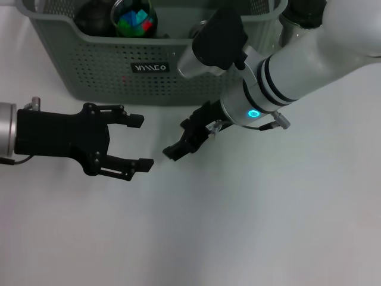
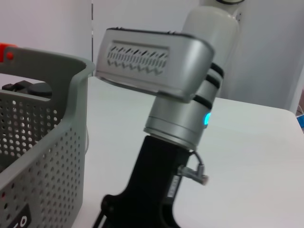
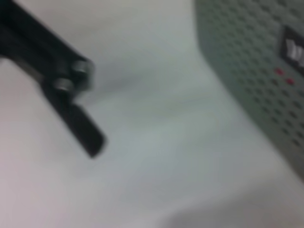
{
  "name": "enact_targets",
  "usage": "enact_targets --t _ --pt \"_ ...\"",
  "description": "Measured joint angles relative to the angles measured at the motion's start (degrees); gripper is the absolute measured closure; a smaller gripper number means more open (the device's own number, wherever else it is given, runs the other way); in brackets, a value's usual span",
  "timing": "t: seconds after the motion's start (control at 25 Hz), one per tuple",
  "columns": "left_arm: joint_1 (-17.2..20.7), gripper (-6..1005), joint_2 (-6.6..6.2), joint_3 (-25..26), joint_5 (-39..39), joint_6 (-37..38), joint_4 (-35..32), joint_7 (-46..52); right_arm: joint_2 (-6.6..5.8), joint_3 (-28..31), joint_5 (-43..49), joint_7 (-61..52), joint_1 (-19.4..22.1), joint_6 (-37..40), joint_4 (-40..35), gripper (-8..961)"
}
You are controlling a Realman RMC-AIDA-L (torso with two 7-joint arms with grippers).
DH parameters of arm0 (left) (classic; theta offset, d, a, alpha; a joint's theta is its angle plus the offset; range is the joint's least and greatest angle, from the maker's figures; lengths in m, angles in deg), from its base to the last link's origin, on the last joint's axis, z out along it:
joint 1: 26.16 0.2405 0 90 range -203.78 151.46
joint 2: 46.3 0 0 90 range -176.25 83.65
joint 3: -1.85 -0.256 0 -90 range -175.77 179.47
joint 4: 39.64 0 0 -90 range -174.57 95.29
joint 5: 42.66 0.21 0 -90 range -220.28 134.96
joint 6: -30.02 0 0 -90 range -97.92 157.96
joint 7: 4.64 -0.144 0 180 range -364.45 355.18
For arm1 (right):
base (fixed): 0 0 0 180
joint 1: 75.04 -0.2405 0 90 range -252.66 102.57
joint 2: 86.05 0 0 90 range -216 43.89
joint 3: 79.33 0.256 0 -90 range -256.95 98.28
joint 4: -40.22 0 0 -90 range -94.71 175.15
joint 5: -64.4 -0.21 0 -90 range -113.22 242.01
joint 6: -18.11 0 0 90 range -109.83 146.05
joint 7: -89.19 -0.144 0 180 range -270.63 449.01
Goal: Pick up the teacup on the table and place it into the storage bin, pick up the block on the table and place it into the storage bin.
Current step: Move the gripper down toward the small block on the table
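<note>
Looking down in the head view, the bin (image 1: 95,65) filled the upper part of the frame, its labelled wall facing the camera, with a cup of coloured blocks (image 1: 134,18) and a dark round object (image 1: 94,19) already inside at upper left. The left gripper (image 1: 140,141) sat at left centre over the bare table (image 1: 250,226), fingers spread wide and holding nothing. The right gripper (image 1: 178,148) hung at centre just below the bin wall, also over bare table; its fingers were parted, and nothing showed between them. In the left wrist view, the bin's corner occupied the left side and the right arm (image 2: 175,95) stood in the middle, well clear of the wall. In the right wrist view, one dark finger (image 3: 78,123) crossed the upper left above the table, with the bin wall at the upper right. No teacup or block lay loose on the table, so both placements appeared done; the next move probably called only for drawing both arms clear of the bin.
</note>
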Motion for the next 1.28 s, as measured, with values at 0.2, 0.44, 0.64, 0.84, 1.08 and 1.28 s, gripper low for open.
enact_targets --t 0.2,0.44,0.64,0.84,1.08,1.28 --pt "0.31 115 -0.02 0.00 0.00 0.00 -0.09 -0.02 -0.48 0.75 -2.08 1.34 -0.05 2.72 -0.75 130" --pt "0.50 115 0.07 0.00 0.00 0.08 -0.09 -0.03 -0.66 0.68 -1.75 1.46 -0.32 2.32 -0.40 130" --pt "0.51 115 0.18 0.00 0.00 0.16 -0.09 -0.01 -0.42 0.27 -1.69 2.38 -0.34 0.63 -0.64 130" --pt "0.23 115 0.23 -0.07 0.00 0.18 0.00 0.01 -0.43 0.20 -1.67 3.64 -0.40 -1.39 -0.28 131" --pt "0.10 115 0.26 -0.24 0.00 0.18 0.09 0.03 -0.24 0.12 -1.65 6.29 -0.42 -3.52 1.11 131" --pt "0.09 116 0.30 -0.19 0.00 0.19 0.16 0.17 -0.14 0.10 -1.69 7.45 -0.15 -4.27 1.45 131"
